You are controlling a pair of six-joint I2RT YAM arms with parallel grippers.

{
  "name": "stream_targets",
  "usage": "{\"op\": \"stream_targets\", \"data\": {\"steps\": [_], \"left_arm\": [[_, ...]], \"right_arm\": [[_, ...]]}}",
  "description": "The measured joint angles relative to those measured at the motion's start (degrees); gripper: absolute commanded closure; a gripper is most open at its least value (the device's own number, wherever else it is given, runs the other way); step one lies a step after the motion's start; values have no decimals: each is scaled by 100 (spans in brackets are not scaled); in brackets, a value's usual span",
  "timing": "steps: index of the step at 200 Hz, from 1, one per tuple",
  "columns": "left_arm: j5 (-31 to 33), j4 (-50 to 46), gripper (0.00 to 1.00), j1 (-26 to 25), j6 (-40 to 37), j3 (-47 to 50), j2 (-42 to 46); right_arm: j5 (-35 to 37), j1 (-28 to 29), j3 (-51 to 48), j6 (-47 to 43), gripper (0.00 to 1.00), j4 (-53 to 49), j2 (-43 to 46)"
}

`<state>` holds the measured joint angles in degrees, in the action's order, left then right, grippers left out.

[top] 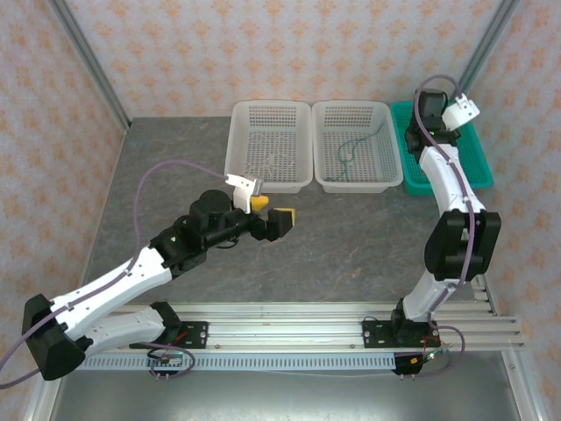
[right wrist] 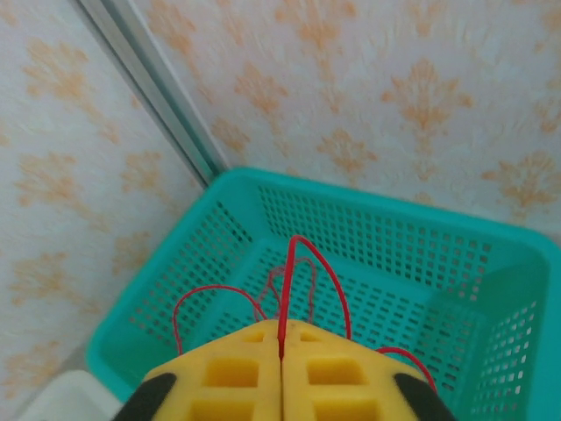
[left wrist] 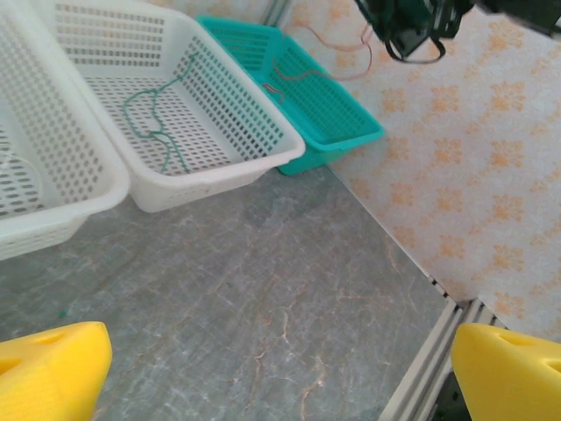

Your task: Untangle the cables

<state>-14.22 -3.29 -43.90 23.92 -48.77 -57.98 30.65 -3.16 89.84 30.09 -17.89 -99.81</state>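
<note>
Grips red cable [right wrist: 284,289] in right gripper [right wrist: 280,351] above teal basket [right wrist: 394,209], with left gripper [left wrist: 280,373] spread wide, empty. Risks snagging loops in basket mesh if pulled without slack.

the grey table [top: 351,237] bears a left white basket [top: 280,185], middle white basket [top: 355,186] and teal basket [top: 478,162].

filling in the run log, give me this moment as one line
left hand: open, empty | right hand: shut on red cable, above teal basket | green cable: in middle white basket
</note>
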Motion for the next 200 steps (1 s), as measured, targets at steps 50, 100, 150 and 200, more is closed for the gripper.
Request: {"op": "stream_targets", "data": {"steps": [50, 100, 150, 200], "left_arm": [[1674, -1163, 0, 2, -203, -144, 136], [3823, -1263, 0, 492, -798, 313, 138], [4898, -245, 0, 1502, -1311, 1615, 177], [4898, 734, 0, 2586, -1547, 2363, 308]], "right_arm": [[-1624, -509, -356, 278, 39, -286, -44], [-2557, -426, -2256, -57, 29, -79, 2120], [-2505, -428, -5488, -1108, 20, 1932, 4129], [-2317, -424, -6769, -1735, 19, 3720, 3303]]}}
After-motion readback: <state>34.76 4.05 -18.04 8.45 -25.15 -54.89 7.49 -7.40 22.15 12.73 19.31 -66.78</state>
